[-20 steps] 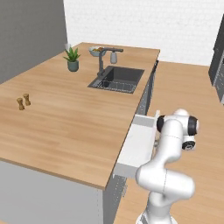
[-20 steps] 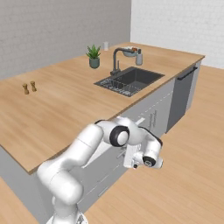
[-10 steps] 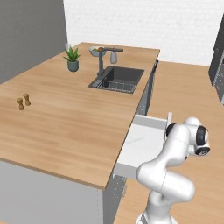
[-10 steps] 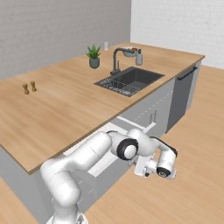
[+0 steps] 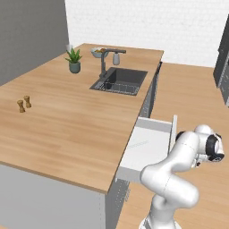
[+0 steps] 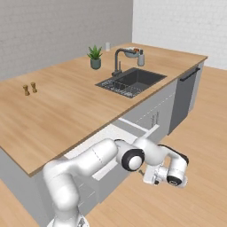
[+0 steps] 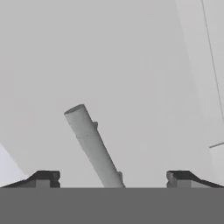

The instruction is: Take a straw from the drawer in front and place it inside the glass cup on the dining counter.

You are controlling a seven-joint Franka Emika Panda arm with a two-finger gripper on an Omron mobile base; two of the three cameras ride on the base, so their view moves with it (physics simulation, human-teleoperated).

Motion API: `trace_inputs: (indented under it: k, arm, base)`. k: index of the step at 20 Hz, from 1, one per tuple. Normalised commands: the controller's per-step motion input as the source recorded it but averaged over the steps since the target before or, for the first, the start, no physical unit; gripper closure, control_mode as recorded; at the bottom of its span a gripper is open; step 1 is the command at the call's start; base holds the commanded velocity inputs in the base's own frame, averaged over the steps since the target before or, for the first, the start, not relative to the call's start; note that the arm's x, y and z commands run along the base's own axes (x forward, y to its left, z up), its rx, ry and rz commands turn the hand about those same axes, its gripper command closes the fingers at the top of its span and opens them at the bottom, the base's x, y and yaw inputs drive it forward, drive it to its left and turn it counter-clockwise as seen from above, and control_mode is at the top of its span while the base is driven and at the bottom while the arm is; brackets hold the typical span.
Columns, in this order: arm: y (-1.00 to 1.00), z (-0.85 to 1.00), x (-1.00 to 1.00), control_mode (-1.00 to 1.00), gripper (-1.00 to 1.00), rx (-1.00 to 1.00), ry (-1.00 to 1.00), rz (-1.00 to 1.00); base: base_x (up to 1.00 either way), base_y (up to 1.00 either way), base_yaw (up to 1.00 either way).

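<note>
A large table (image 5: 67, 120) of light wood planks on a grey base fills a kitchen with a pale brick-patterned back wall, a grey side wall and a wood plank floor (image 5: 197, 89). A dark sink (image 5: 121, 80) with a dark tap (image 5: 105, 60) is set into the far part of the table. On the side facing the robot, a shallow drawer (image 5: 150, 145) stands pulled out, its inside pale and white-grey, with low walls and a flat light-grey front panel on edge toward the arm. A faint thin pale line lies on the drawer floor, likely the straw (image 5: 140, 144), though it is too small to be sure. At the far end of the table stands what may be the glass cup (image 6: 107, 46), small and pale, beside the grey wall; it is too small to tell clearly. Near it are a potted plant (image 5: 74, 60), a pale bowl (image 5: 98, 52) with something coloured in it, and a grey soap bottle (image 5: 116, 58) just beside the tap. Two small brown shakers (image 5: 24, 103) stand close together on the left part of the table, well apart from the rest. The claw (image 7: 113, 177) sits just outside the drawer front, released, its two dark tips wide apart with nothing between them except a grey bar handle (image 7: 92, 146) that runs slanted across the flat grey panel ahead, clear of both tips.
</note>
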Motion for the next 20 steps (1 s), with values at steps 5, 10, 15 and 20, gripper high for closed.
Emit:
trace_inputs:
  k: [5, 10, 15, 20]
  arm:
    - [-0.26, 0.47, -0.26, -1.00, -1.00, 0.00, -0.05, -0.06]
    - [0.22, 0.90, -0.30, -1.00, -1.00, -0.13, -0.14, -0.04]
    - [0.48, 0.99, -0.24, -1.00, -1.00, -0.25, -0.17, -0.01]
    - [0.47, 0.99, -0.20, -1.00, -1.00, -0.31, -0.18, 0.00]
  base:
    - [0.00, 0.00, 0.00]
    - [0.00, 0.00, 0.00]
    - [0.00, 0.00, 0.00]
    - [0.00, 0.00, 0.00]
